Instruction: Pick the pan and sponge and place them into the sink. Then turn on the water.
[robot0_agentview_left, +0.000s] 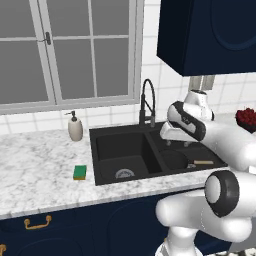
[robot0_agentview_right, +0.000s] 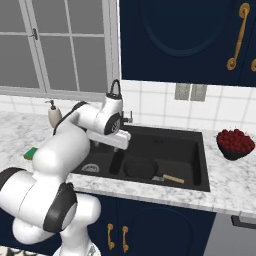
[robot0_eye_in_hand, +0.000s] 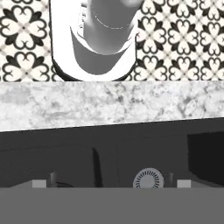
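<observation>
The black double-basin sink (robot0_agentview_left: 107, 137) (robot0_agentview_right: 200, 160) (robot0_eye_in_hand: 144, 140) is set into a marble counter. The pan (robot0_agentview_left: 175, 160) (robot0_agentview_right: 141, 167) lies flat in the right basin, its wooden handle (robot0_agentview_right: 172, 178) pointing right. The sponge (robot0_agentview_left: 79, 172) (robot0_agentview_right: 31, 152) lies on the counter left of the sink, partly behind my arm in the right base view. My gripper (robot0_agentview_left: 180, 143) (robot0_agentview_right: 111, 146) (robot0_eye_in_hand: 111, 183) hangs open over the sink near the divider, above and left of the pan, holding nothing. The left basin's drain (robot0_eye_in_hand: 148, 178) shows between its fingertips (robot0_eye_in_hand: 183, 183).
The arched black faucet (robot0_agentview_left: 146, 102) (robot0_agentview_right: 116, 90) stands behind the sink's middle. A soap bottle (robot0_agentview_left: 75, 127) (robot0_agentview_right: 54, 115) stands at the back left. A bowl of red fruit (robot0_agentview_left: 246, 118) (robot0_agentview_right: 234, 142) sits right of the sink. A dark wall cabinet (robot0_agentview_left: 205, 35) hangs above.
</observation>
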